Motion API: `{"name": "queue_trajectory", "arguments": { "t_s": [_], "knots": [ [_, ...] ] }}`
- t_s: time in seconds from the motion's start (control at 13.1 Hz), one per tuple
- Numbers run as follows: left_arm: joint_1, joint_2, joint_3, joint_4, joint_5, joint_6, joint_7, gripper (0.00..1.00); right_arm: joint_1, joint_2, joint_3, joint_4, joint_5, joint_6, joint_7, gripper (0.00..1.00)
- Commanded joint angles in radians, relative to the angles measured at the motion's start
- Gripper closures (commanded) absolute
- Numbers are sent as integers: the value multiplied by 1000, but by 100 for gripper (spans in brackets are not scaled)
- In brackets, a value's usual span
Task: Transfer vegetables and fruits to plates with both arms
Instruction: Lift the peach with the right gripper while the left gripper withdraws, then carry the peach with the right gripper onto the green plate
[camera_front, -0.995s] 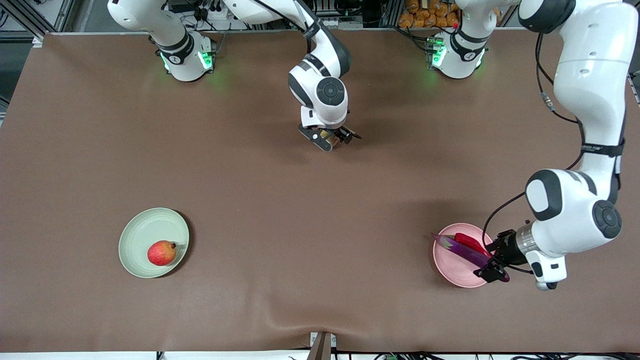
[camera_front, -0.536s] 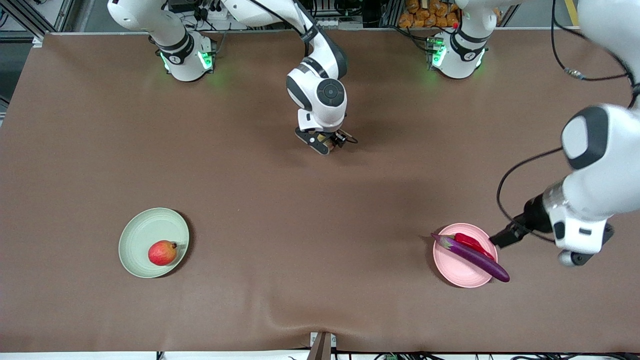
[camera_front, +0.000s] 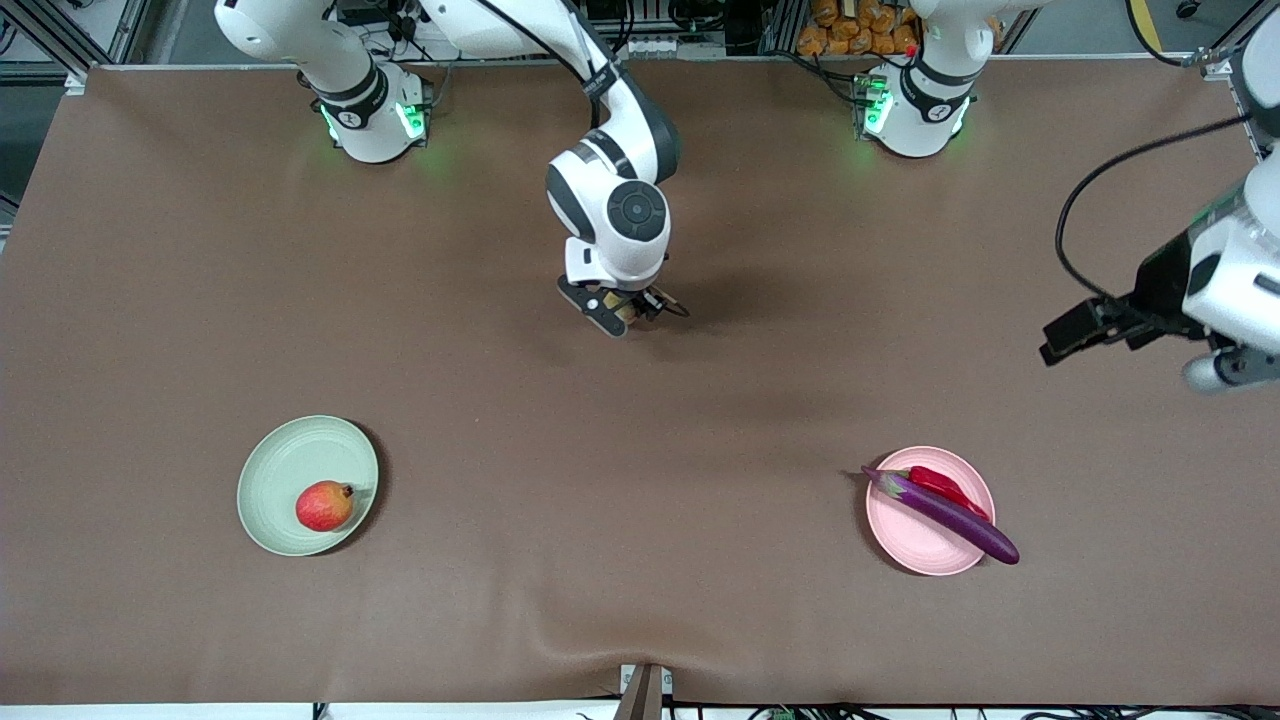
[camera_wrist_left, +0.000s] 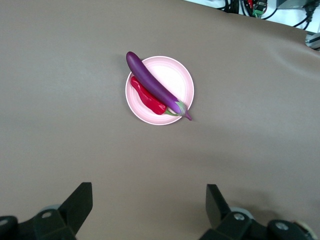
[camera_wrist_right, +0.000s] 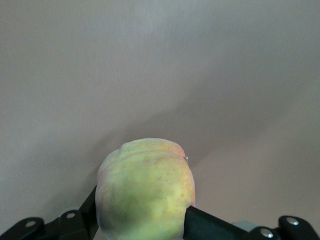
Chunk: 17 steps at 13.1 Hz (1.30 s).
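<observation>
1. We see our right gripper (camera_front: 628, 314) over the bare brown table (camera_front: 500, 350), clenched around the round yellowish-green peach-like fruit (camera_wrist_right: 145, 190).
2. Our left gripper (camera_front: 1075, 333) hangs released above the table; the long glossy purple eggplant (camera_front: 945, 515) and shiny red chili pepper (camera_front: 940, 486) lie on the pale pink round plate (camera_front: 915, 545).
3. The round red apple-like fruit (camera_front: 323, 505) sits on the pale green round plate (camera_front: 290, 465).

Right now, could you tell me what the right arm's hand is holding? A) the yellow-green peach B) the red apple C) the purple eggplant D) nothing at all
A. The right wrist view shows the right hand clamped on the yellow-green peach, up over the bare table; the apple lies on the green plate, and the eggplant lies across the pink plate.
</observation>
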Motion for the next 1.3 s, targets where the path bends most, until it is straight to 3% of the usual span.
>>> {"name": "queue_trajectory", "arguments": {
  "t_s": [0.0,0.15,0.31,0.54,0.77,0.92,1.07,1.22],
  "knots": [
    [-87,-101,105,-84,16,-40,23,0,0,-48,-101,1,-84,-63,-179,82],
    [-208,-152,262,-138,15,-54,25,0,-23,-46,-205,24,-149,-74,-389,82],
    [-207,-192,267,-188,13,-64,33,0,-98,-26,-256,39,-246,-62,-622,82],
    [-204,-207,266,-187,13,-70,19,0,-277,-19,-250,87,-443,14,-841,81],
    [-198,-250,267,-218,12,-110,20,0,-414,23,-247,71,-483,154,-1017,81],
    [-198,-299,266,-260,4,-125,23,0,-524,53,-191,18,-476,290,-1104,78],
    [-198,-342,266,-307,2,-125,36,0,-670,59,-88,-15,-477,405,-1141,77],
    [-198,-344,266,-307,2,-127,46,0,-745,57,-37,-15,-477,415,-1193,72]
  ]
}}
